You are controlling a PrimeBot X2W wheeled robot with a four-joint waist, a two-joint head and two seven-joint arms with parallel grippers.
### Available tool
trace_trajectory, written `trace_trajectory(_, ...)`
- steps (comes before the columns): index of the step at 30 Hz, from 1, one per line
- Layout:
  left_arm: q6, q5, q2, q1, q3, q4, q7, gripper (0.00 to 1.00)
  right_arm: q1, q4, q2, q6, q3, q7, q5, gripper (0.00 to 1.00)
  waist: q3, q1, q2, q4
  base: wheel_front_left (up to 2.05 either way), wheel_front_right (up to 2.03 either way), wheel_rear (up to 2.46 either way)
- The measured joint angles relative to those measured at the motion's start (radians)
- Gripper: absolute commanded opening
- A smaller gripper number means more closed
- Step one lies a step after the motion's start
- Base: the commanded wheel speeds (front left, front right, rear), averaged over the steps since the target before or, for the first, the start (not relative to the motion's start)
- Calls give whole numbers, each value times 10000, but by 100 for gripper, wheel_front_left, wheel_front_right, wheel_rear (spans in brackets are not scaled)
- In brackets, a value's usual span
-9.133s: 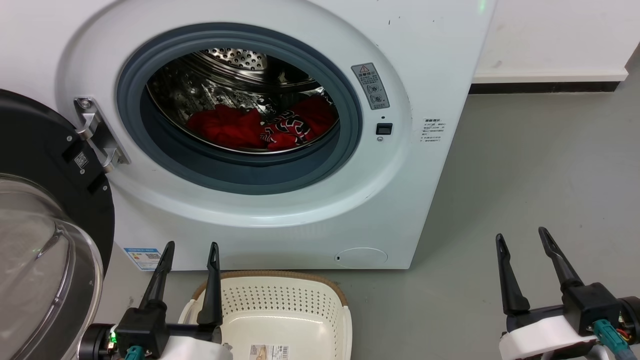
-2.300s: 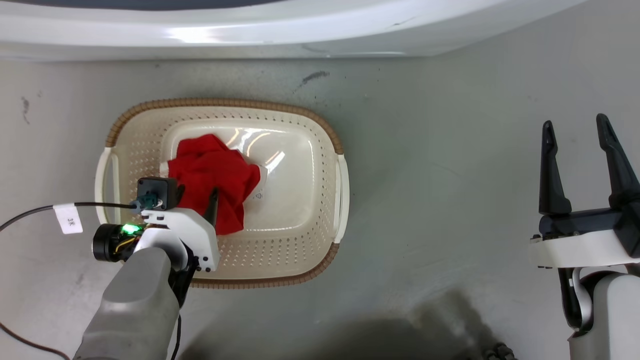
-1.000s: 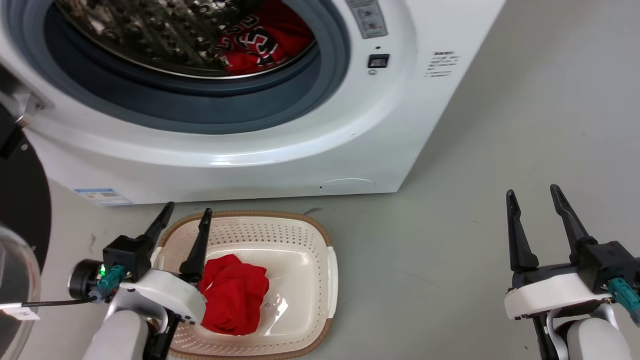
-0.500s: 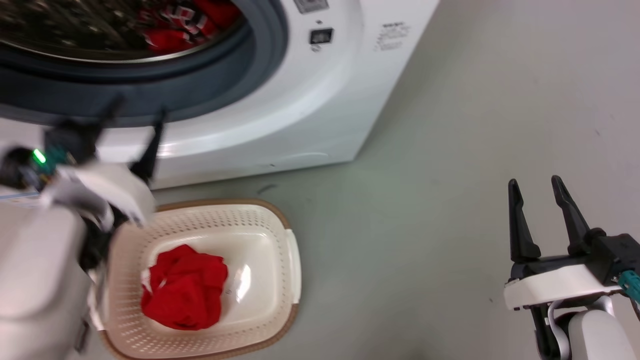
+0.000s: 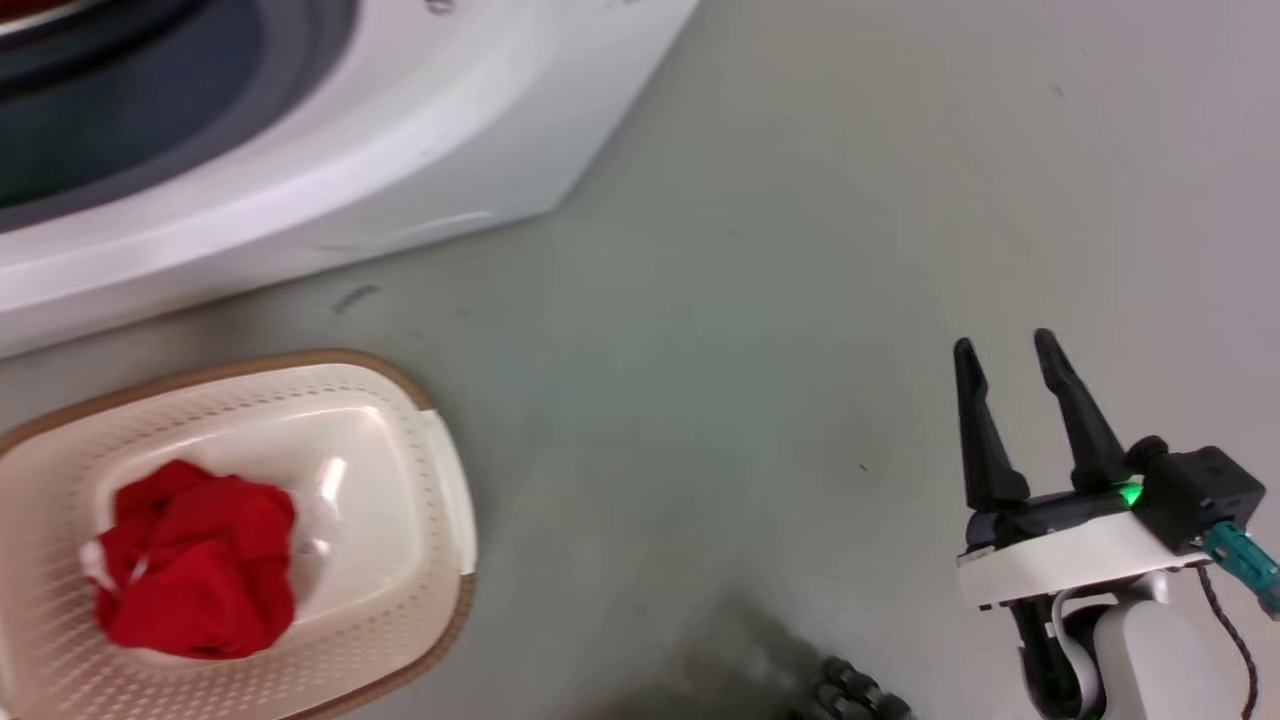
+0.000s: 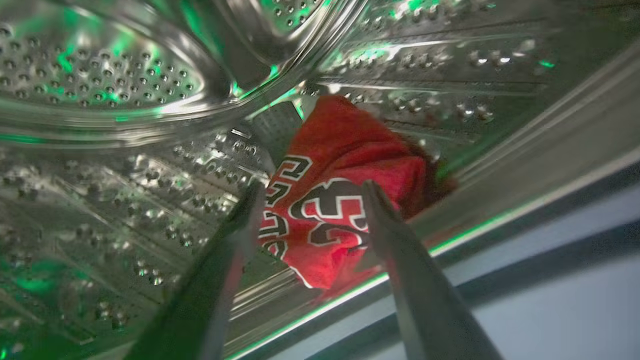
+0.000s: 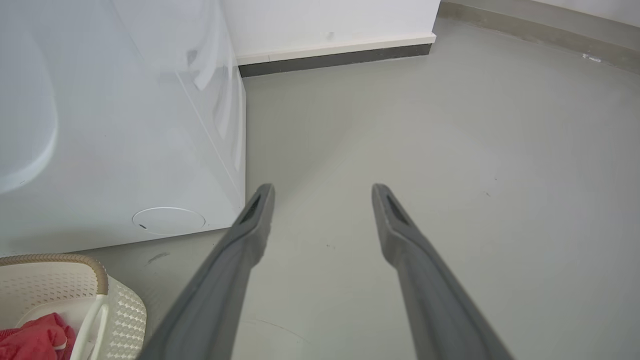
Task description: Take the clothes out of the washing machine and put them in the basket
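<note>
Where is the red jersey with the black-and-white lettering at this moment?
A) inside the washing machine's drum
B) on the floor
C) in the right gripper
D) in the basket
A: the left wrist view shows the jersey lying on the perforated steel drum, beyond the open left gripper; the garment in the basket is a plain red garment.

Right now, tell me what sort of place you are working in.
Probably a laundry corner of a plain indoor room: a white front-loading washing machine with a steel drum holding a red jersey, a cream laundry basket with a red garment in it, and a grey floor.
</note>
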Motion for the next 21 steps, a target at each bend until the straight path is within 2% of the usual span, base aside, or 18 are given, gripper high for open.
trace_trajectory(1, 2, -192, 17, -375, 4, 234, 420, 100, 0, -12, 4, 0, 109, 0, 59, 100, 141, 0, 0, -150, 0, 0, 0)
trace_trajectory(2, 31, -316, 48, -1443, -12, 880, 1559, 100, 1, -81, 2, 0, 295, 0, 309, 100, 539, 0, 0, -558, 0, 0, 0)
trace_trajectory(6, 268, -282, 48, -2401, -73, 1653, 2750, 100, 14, -207, 2, 0, 504, 0, 481, 100, 1005, 0, 0, -1033, 0, 0, 0)
trace_trajectory(9, 372, -240, -174, -2904, -261, 2197, 3494, 100, 88, -286, 0, 0, 497, 0, 554, 100, 1323, 0, 0, -1222, 0, 0, 0)
trace_trajectory(20, 431, 25, -422, -3768, -658, 3818, 4289, 100, 225, -458, 4, 0, 537, 0, 780, 100, 1867, 0, 0, -1281, 0, 0, 0)
trace_trajectory(21, 424, 25, -418, -3847, -681, 3908, 4288, 74, 225, -470, 4, 0, 537, 0, 819, 100, 1893, 0, 0, -1274, 0, 0, 0)
